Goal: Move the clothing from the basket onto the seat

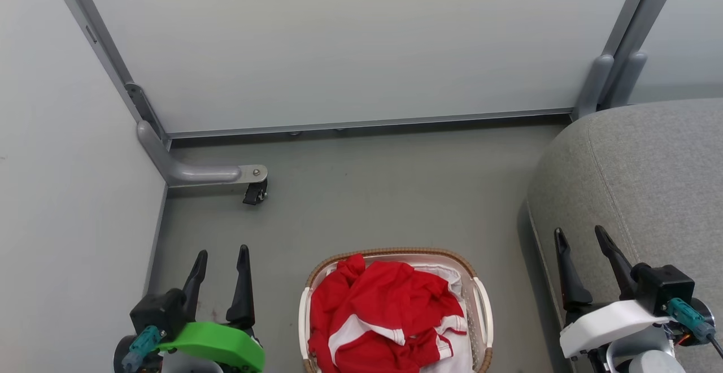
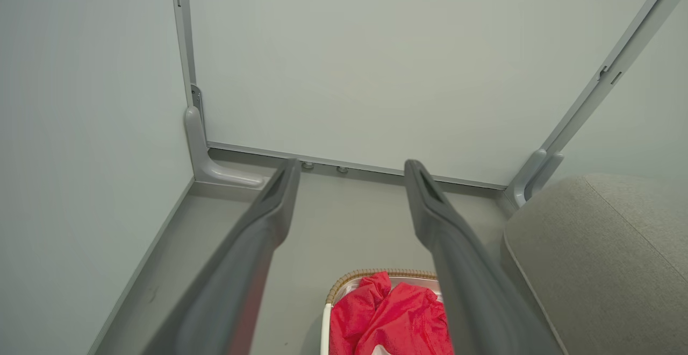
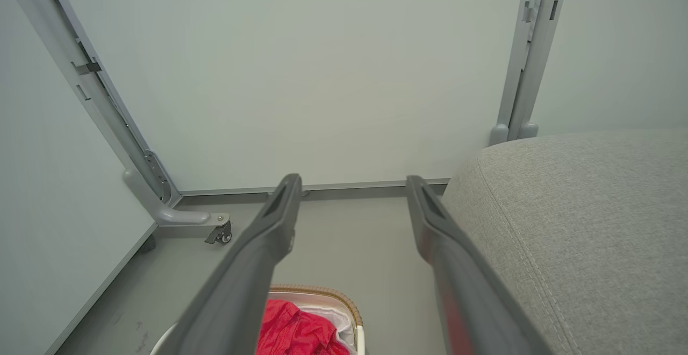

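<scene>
On my right the grey seat [image 1: 638, 181] stands near the basket [image 1: 484, 316], which sits on the floor [image 1: 367, 203] between my two arms. The clothing [image 1: 384, 305] lies heaped inside the basket, with red folds up to the rim and none on the seat yet. My left gripper [image 1: 223, 250] and right gripper [image 1: 579, 230] hang empty with fingers apart, one on either side of the basket. I judge the first pick comes next. I'd bring the right gripper over the highest red fold, avoid the white liner [image 1: 452, 276], close firmly, and lift clear of the rim before swinging right.
</scene>
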Controlling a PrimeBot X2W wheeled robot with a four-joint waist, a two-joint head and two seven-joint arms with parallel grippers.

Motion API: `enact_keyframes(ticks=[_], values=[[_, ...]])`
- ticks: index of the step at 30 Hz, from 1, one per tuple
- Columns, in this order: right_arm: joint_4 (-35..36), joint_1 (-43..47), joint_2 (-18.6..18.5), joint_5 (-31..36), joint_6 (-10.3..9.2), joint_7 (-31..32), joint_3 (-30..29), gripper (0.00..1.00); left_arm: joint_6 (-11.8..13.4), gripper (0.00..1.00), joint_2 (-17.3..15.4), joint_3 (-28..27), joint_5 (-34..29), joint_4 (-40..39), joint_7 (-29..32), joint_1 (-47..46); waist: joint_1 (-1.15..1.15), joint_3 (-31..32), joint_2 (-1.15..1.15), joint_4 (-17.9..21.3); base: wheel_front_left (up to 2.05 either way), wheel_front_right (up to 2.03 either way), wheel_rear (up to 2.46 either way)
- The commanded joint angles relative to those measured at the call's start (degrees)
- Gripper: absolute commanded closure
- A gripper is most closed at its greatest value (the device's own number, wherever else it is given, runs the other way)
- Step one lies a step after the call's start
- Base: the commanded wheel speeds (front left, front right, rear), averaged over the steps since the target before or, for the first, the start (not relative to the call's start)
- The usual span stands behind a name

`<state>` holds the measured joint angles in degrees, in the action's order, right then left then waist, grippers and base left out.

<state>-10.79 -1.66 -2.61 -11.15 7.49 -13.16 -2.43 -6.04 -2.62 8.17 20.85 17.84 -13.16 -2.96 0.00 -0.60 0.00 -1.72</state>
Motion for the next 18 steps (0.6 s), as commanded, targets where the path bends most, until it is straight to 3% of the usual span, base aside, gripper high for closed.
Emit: enact_keyframes(ticks=[1, 18], values=[[0.5, 0.9, -0.4, 1.3, 0.0, -0.5, -0.1, 0.0, 0.0, 0.0, -0.4, 0.2, -1.2, 0.1, -0.5, 0.6, 0.0, 0.0, 0.0, 0.0, 0.0, 0.0, 0.0], [0.9, 1.2, -0.4, 7.9, 0.0, -2.2, -0.2, 0.0, -0.2, 0.0, -0.4, 1.5, -6.6, 2.0, -2.2, 0.3, 0.0, -0.2, 0.0, -0.3, 0.0, 0.0, 0.0]])
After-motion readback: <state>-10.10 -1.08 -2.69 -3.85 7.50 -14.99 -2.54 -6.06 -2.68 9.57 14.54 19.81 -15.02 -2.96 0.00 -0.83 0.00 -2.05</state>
